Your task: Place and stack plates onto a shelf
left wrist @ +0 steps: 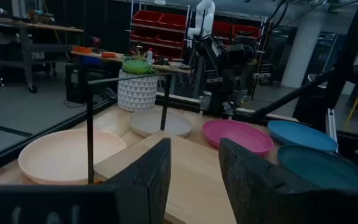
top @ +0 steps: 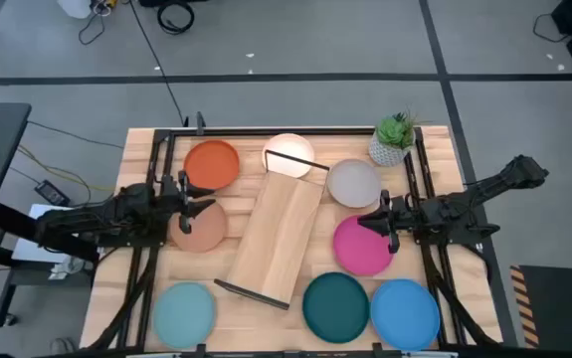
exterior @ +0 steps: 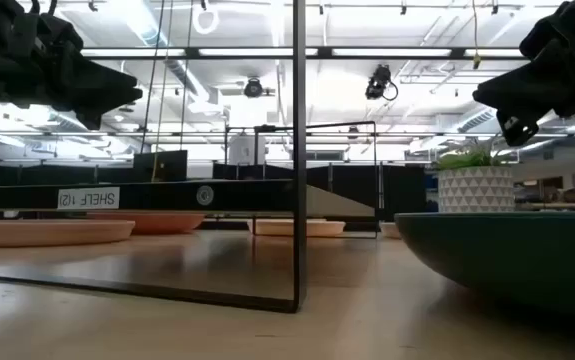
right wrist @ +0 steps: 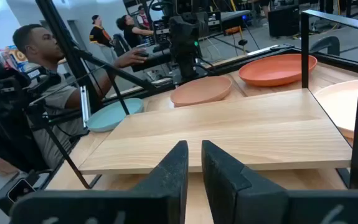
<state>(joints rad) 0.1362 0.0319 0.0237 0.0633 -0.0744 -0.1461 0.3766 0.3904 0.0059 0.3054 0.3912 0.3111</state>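
While both arms hover level over the slatted surface [top: 435, 149], the shelf [top: 278, 231] lies at its centre, empty, running on a slant from 1 o'clock down to 7 o'clock with a black wire end frame at each tip. Eight plates ring it, all flat on the surface and none stacked. The orange plate [top: 212, 164] sits at 11 o'clock, with the cream plate [top: 287, 151] at 12 o'clock, partly under the shelf's far frame. The grey plate [top: 353, 183] lies at 1 o'clock, next to a small potted plant [top: 394, 139] in the far corner. The pink plate [top: 360, 249] is at 3 o'clock, the dark teal plate [top: 335, 305] at 5 o'clock, with the blue plate [top: 405, 312] just beside it toward the corner. The light blue plate [top: 184, 312] rests at 7 o'clock and the peach plate [top: 202, 227] at 9 o'clock.

The left hand [top: 198, 202] hangs over the peach plate's far edge, its fingers [left wrist: 146, 180] parted and holding nothing. The right hand [top: 377, 221] hangs over the pink plate's far edge, its fingers [right wrist: 174, 168] drawn near together with only a slim gap, also gripping nothing.

A seated person [right wrist: 48, 87] shows beyond the surface in the right wrist view.
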